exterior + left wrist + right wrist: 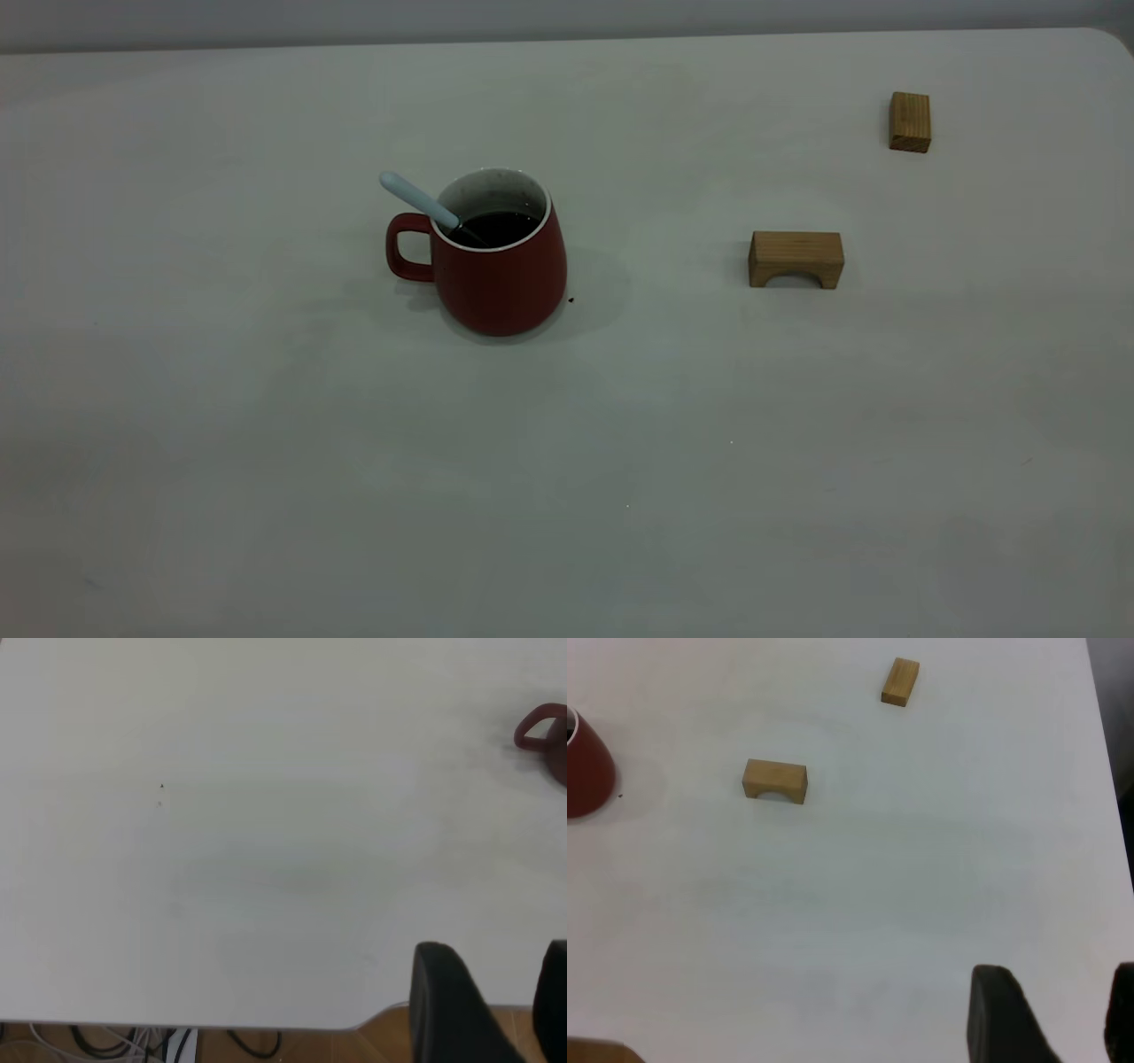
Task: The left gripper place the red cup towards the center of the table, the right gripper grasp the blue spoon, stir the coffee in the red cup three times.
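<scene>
Red cup upright mid-table, well apart from both sets of jaws; blue spoon leans in coffee, bowl submerged. Left gripper and right gripper cut off at frame edge, jaws parted, empty. Arch block nearby

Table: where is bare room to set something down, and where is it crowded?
The table is bare all along the near side and left of the cup. A clear gap also lies between the cup and the arch block. The only clutter is on the right, around the arch block and the small block at the far right.
</scene>
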